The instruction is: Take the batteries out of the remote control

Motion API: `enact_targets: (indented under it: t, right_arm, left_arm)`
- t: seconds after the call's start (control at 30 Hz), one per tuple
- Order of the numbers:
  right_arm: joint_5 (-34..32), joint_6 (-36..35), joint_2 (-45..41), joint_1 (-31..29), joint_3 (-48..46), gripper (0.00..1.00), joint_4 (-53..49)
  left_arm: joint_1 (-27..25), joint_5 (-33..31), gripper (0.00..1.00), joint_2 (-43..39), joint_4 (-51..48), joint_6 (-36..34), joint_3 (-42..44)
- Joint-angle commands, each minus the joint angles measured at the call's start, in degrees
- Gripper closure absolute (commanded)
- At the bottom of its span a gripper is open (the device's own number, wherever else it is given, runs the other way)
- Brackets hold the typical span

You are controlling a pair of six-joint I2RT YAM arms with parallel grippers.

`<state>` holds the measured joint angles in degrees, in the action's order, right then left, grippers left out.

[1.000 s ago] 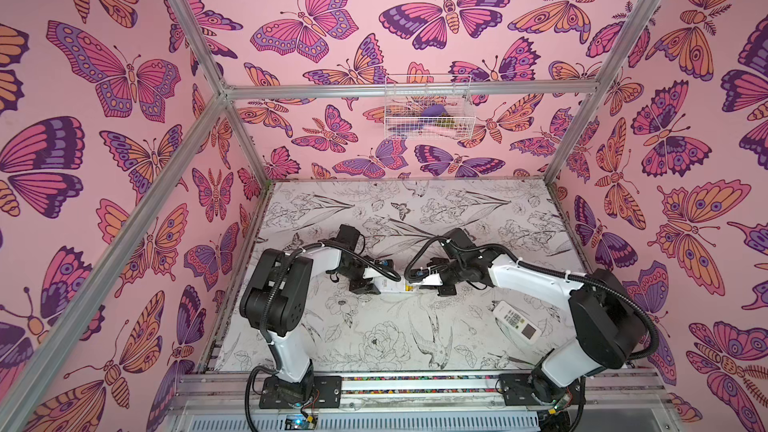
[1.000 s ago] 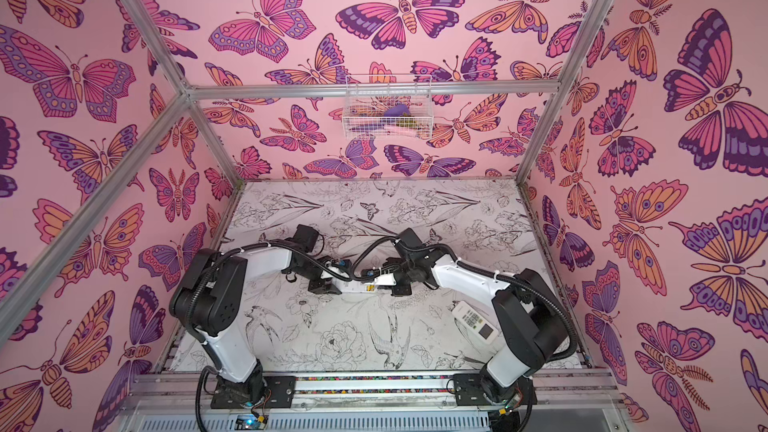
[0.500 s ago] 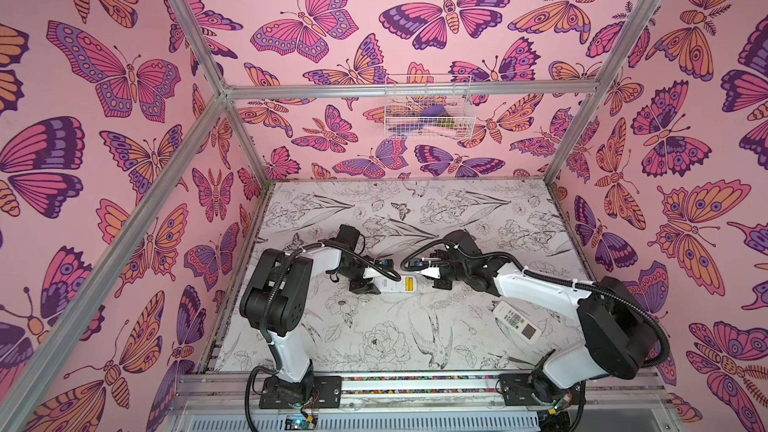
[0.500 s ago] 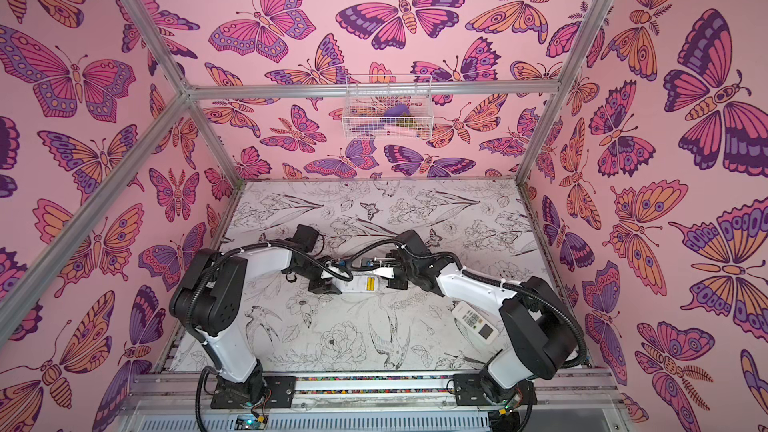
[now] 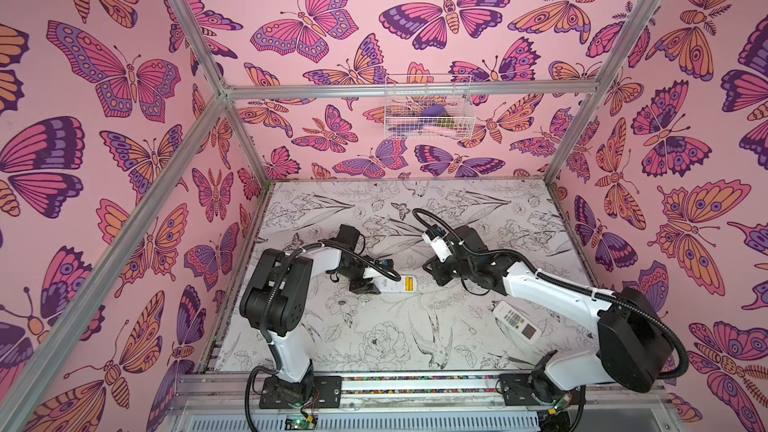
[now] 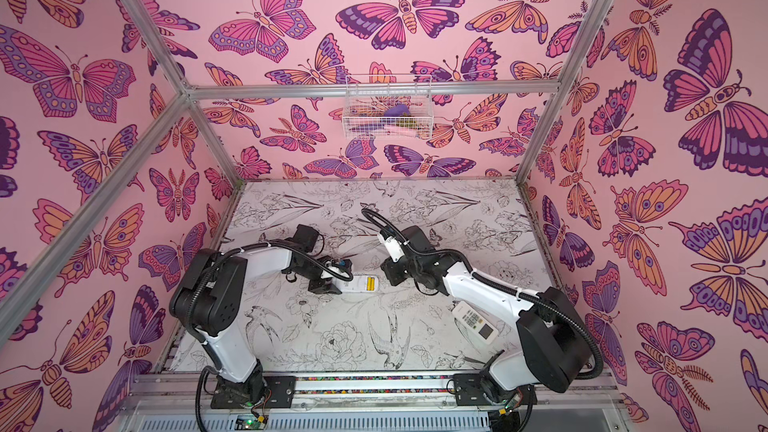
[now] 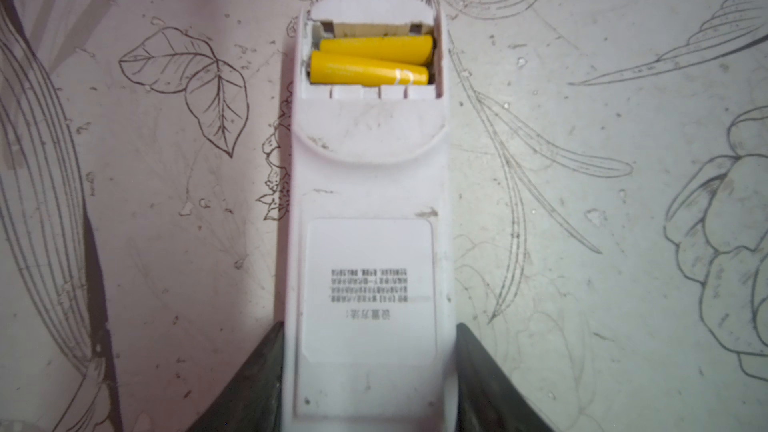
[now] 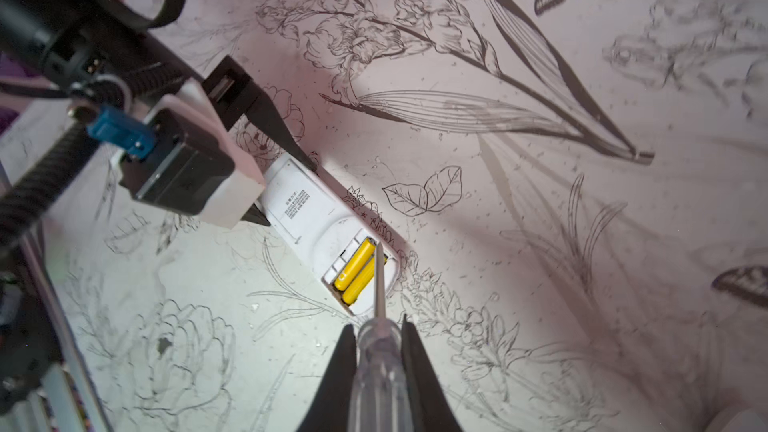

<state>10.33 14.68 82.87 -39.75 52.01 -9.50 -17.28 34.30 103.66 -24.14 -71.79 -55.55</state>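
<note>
Left gripper [image 7: 368, 338] pinches the white remote control [image 7: 370, 184] by its sides, back face up on the desk [image 7: 582, 201]. Right gripper [image 8: 378, 342] is pressed onto the clear handle of a screwdriver [image 8: 379, 284].

Change noted: a second ago the right gripper was close against the remote's open end; in both top views it has drawn back, leaving a gap. Both yellow batteries [image 7: 370, 62] remain in the uncovered compartment, one lying slightly askew. Judgement: that pass freed nothing, so another is needed.

Not determinable: whether the screwdriver tip touches a cell. The top views hide the tool behind the gripper. No compartment cover or dark cell is visible. A second remote [image 5: 517, 322] lies beside the right arm.
</note>
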Motion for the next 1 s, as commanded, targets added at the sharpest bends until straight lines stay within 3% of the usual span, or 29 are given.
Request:
enact_targets:
  t: [0.0, 0.2, 0.97]
  right_arm:
    - [0.92, 15.77, 0.76, 0.28, 1.43, 1.0, -2.61]
    - [2.83, 22.19, 2.44, 0.06, 0.45, 1.0, -1.69]
    - [3.54, 20.0, 9.68, 0.41, -0.07, 1.0, 2.87]
  left_arm:
    - [-0.3, -1.09, 0.52, 1.87, -1.94, -1.3, 0.88]
    - [-0.36, -1.08, 0.52, 1.75, -1.95, -1.43, 1.01]
    - [-0.41, -1.16, 0.52, 1.8, -1.95, -1.58, 1.08]
